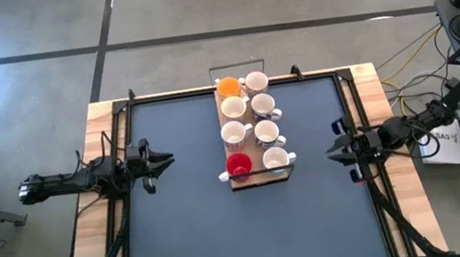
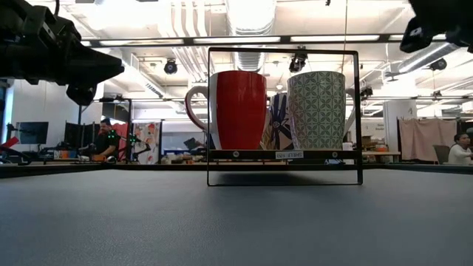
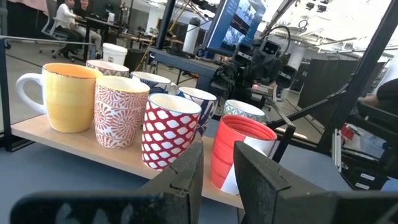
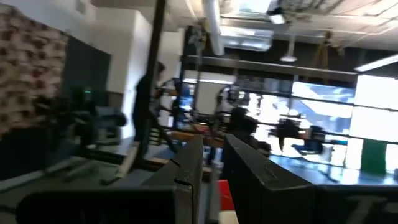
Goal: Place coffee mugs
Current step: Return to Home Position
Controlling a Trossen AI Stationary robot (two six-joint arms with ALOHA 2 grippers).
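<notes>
Got eight mugs (image 1: 234, 133) on the board (image 1: 262, 175), middle of the table (image 1: 199, 232) toward the far edge, two rows of four. Red mug (image 1: 238, 165) at the near end of the left row, orange mug (image 1: 227, 86) at the far end. Left gripper (image 1: 167, 161) off by the left edge, jaws a crack apart, gripping nothing. Same for right gripper (image 1: 333, 152) by the right edge: narrow gap, empty.
</notes>
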